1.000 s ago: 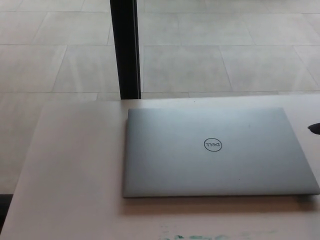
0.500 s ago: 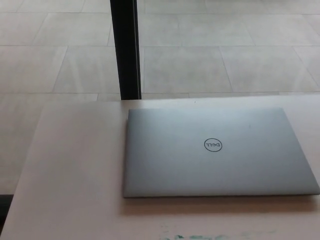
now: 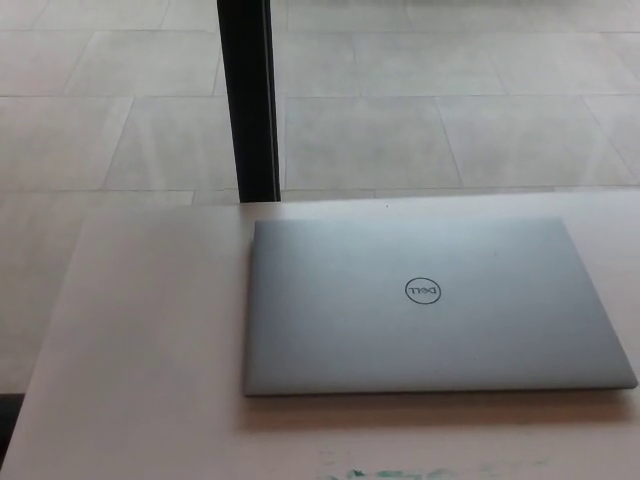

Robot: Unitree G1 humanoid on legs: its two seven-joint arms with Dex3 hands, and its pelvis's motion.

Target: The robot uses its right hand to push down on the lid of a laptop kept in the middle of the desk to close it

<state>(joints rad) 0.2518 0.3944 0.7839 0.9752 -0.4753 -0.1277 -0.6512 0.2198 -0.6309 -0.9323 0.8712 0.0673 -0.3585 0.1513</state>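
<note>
Since a second earlier the right robot hand had slipped off the right edge, so we could not tell its state, and the laptop (image 3: 430, 305) lay shut, flat mid-bench (image 3: 150, 330), because nothing remained to press.
</note>
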